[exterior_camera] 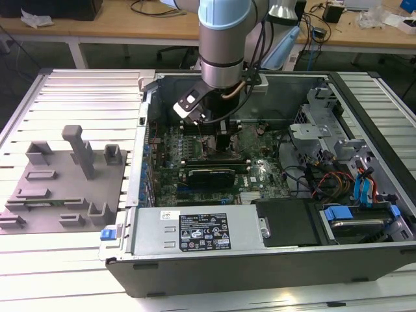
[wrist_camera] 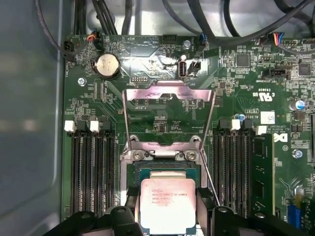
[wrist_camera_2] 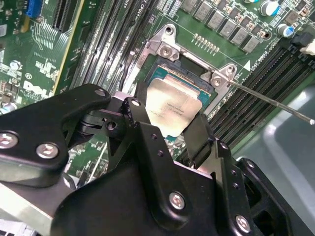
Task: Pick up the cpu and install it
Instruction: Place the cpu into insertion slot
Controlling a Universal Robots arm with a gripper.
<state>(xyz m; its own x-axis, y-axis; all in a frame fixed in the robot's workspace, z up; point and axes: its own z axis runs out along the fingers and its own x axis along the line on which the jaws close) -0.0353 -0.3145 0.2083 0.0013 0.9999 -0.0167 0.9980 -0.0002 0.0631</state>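
The cpu (wrist_camera: 166,204), a flat square chip with a pale silver top, sits between my gripper's (wrist_camera: 166,209) two black fingers, which touch its opposite edges. It hangs just over the open dark socket (wrist_camera: 162,169) on the green motherboard and overlaps the socket's nearer part. In the second wrist view the cpu (wrist_camera_2: 171,109) sits slightly tilted over the socket frame (wrist_camera_2: 184,73), with one finger (wrist_camera_2: 199,135) at its edge. The socket's metal load plate (wrist_camera: 167,98) stands swung open. In the exterior view my gripper (exterior_camera: 223,140) reaches down into the open computer case.
Memory slots (wrist_camera: 91,172) flank the socket on both sides. A thin metal lever (wrist_camera_2: 270,101) sticks out beside the socket. A grey tray (exterior_camera: 58,188) with blocks and posts lies at the exterior view's left. The power supply (exterior_camera: 195,231), cables and a drive cage (exterior_camera: 325,136) fill the case.
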